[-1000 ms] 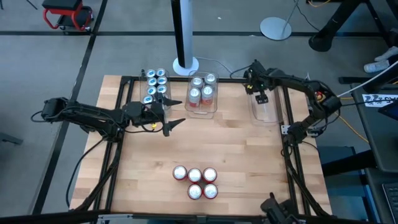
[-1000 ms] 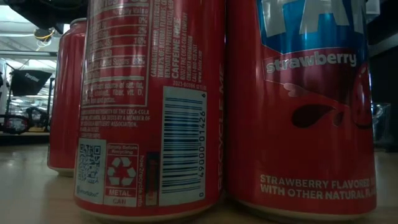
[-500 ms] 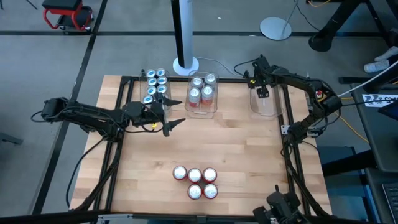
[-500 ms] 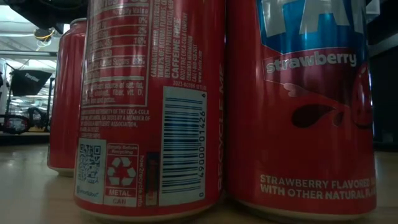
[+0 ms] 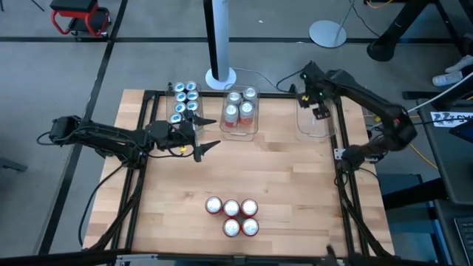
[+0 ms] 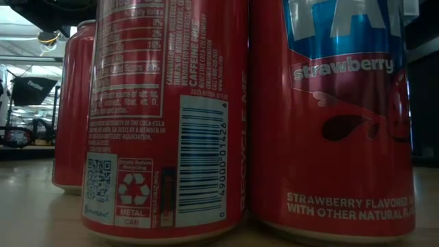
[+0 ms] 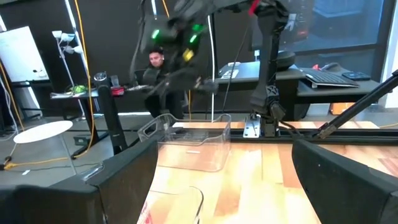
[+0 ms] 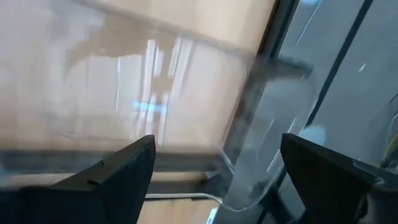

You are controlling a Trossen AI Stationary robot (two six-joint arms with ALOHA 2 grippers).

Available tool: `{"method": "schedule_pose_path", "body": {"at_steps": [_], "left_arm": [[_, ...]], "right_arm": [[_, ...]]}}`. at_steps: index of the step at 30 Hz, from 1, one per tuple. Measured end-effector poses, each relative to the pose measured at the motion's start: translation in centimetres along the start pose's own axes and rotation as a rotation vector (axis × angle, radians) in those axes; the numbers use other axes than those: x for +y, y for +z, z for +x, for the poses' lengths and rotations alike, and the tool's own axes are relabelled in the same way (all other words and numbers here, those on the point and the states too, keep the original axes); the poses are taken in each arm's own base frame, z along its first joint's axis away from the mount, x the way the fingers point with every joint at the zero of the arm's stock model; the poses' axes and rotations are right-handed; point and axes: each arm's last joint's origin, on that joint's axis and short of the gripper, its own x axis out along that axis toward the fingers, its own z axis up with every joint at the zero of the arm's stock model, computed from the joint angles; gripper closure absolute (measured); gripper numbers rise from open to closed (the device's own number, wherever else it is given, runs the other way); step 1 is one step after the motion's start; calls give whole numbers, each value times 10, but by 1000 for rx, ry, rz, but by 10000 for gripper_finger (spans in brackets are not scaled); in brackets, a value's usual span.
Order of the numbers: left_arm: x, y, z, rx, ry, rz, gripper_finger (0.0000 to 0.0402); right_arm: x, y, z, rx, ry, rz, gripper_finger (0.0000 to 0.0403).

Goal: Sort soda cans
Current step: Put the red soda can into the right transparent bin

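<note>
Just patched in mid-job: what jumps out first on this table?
Five red cans cluster unsorted at the near edge, filling the low view. At the far edge, teal cans and silver cans sit in tubs, while the open right gripper hovers over an empty tub. The open left gripper waits beside the teal cans.

Both arms are showing dark, jointed links; each hand (image 5: 203, 135) (image 5: 318, 108) is wearing two black, pointed fingers (image 7: 348, 180).

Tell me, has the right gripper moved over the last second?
Yes. In the high view the right gripper, open and holding nothing, has shifted slightly toward the table's right edge, over the empty clear tub, which shifted a little toward the far edge.
</note>
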Motion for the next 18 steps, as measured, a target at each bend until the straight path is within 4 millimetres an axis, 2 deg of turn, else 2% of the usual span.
{"method": "schedule_pose_path", "body": {"at_steps": [4, 7, 11, 18], "left_arm": [[0, -1, 0, 6, -1, -21, 43], [-2, -2, 0, 21, -8, -20, 43], [-4, -2, -1, 25, -21, -20, 43], [-8, -2, -2, 22, -38, -11, 43]], "right_arm": [[30, 26, -42, -188, -46, -64, 56], [55, 46, -64, -346, -40, -148, 56], [86, 74, -84, -494, -49, -275, 56], [141, 129, -107, -719, -88, -524, 56]]}}
